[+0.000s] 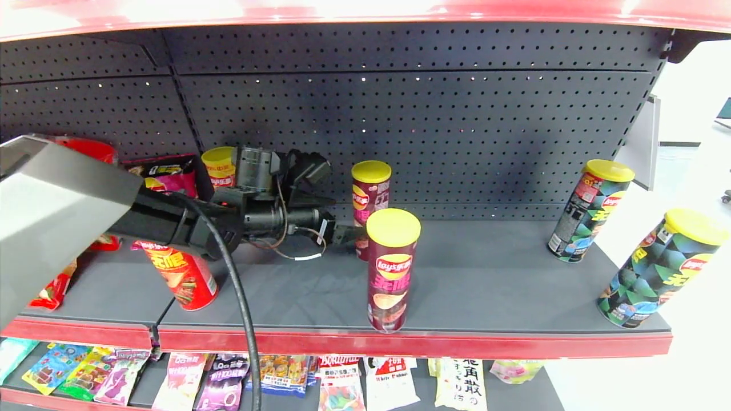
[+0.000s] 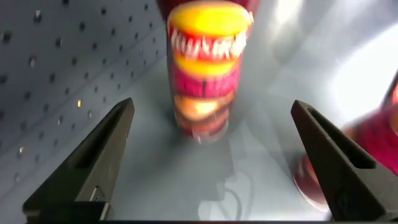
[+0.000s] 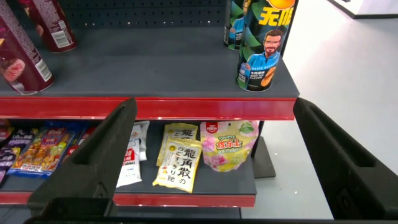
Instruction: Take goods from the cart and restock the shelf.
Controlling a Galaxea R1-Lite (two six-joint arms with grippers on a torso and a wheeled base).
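- While tall cans stand spaced along it, the dark grey metal shelf board (image 1: 485, 274) with a red front edge runs below a perforated dark back panel (image 1: 457, 114).
- The left gripper (image 1: 344, 234) lies low over the board, its fingers (image 2: 102, 155) spread wide and empty, pointing at the rear can.
- The right gripper (image 3: 214, 102) hangs in front of the shelf's red edge, jaws wide apart, holding nothing.
- Two green-and-black cylindrical chip cans (image 1: 591, 211) stand at the right end, well apart from the rest.
- The front maroon chip can with a yellow lid (image 1: 392, 268) stands upright near the edge.
- The rear maroon chip can with a yellow lid (image 1: 370, 194) stands upright by the back panel, just beyond the left fingertips.
- A red chip can (image 1: 180, 274) stands on the left.
- Colourful flat snack packets (image 1: 342, 382) lie on the lower shelf.
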